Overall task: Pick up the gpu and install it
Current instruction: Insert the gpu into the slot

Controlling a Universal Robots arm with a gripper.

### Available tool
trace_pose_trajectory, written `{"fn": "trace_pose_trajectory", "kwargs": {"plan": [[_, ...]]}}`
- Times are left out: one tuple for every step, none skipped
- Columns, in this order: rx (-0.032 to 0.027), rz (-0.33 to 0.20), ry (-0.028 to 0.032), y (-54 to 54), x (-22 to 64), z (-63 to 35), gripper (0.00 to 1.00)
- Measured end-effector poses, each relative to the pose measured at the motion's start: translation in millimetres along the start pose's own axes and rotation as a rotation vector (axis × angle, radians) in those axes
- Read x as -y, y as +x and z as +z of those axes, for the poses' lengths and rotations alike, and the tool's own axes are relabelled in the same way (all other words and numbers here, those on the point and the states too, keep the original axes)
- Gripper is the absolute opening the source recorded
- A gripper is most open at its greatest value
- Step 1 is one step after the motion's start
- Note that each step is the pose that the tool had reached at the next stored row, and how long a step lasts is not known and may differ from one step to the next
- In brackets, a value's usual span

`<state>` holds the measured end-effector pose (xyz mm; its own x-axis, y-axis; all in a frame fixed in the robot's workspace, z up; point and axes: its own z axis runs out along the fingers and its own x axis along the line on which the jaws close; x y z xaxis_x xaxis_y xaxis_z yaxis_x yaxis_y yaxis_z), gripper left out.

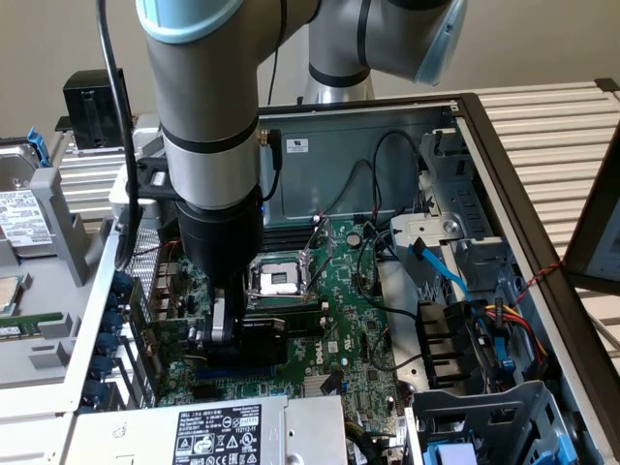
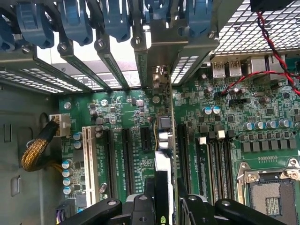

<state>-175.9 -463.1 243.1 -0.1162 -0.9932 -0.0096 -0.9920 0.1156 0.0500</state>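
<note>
Green motherboard point(image 1: 341, 310) lies flat in the open computer case point(image 1: 504, 174), with the arm reaching down into it. The gripper point(image 2: 161, 201) is closed on the gpu point(image 2: 164, 140), fingers point(image 2: 140, 208) clamped against its two faces. The gpu stands upright and edge-on over the board, between a black expansion slot point(image 2: 125, 159) and another long black slot nearer the CPU socket point(image 1: 276, 281). Its bracket end meets the rear slot openings under the blue retaining clips point(image 2: 75, 21). Cannot tell whether the card edge is seated.

Surroundings:
- A white slot point(image 2: 86, 159) and a yellow braided cable point(image 2: 35, 150) lie beyond the black slot, apart from the card.
- Red-and-black twisted wires point(image 2: 269, 33) cross near the rear ports.
- The power supply point(image 1: 300, 421) sits close beside the gripper.
- A blue flat cable point(image 1: 441, 266) runs toward the exterior view's right, well apart.
- A hard drive point(image 1: 19, 218) rests outside the case.

Writing:
- The power supply has a black label point(image 1: 218, 431) with white print and marks, too small to read.
- A white sticker point(image 1: 295, 145) on the case wall is unreadable.
</note>
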Motion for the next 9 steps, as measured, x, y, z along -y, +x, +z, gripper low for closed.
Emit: {"fn": "trace_pose_trajectory", "kwargs": {"plan": [[0.0, 0.0, 0.0003, 0.0, 0.1, 0.0, 0.27], [0.0, 0.0, 0.0003, 0.1, 0.4, 0.0, 0.27], [0.0, 0.0, 0.0003, 0.1, 0.7, -0.1, 0.27], [0.0, 0.0, 0.0004, 0.2, 1.0, -0.1, 0.27], [-0.0001, 0.0, 0.0003, 0.2, 1.5, -0.2, 0.27], [0.0, 0.0, 0.0004, 0.3, 1.9, -0.1, 0.27], [0.0001, 0.0, 0.0006, 0.3, 2.5, -0.1, 0.27], [0.0, 0.0, 0.0006, 0.3, 2.7, -0.2, 0.27], [0.0, 0.0, 0.0006, 0.3, 2.8, -0.2, 0.27]]}}
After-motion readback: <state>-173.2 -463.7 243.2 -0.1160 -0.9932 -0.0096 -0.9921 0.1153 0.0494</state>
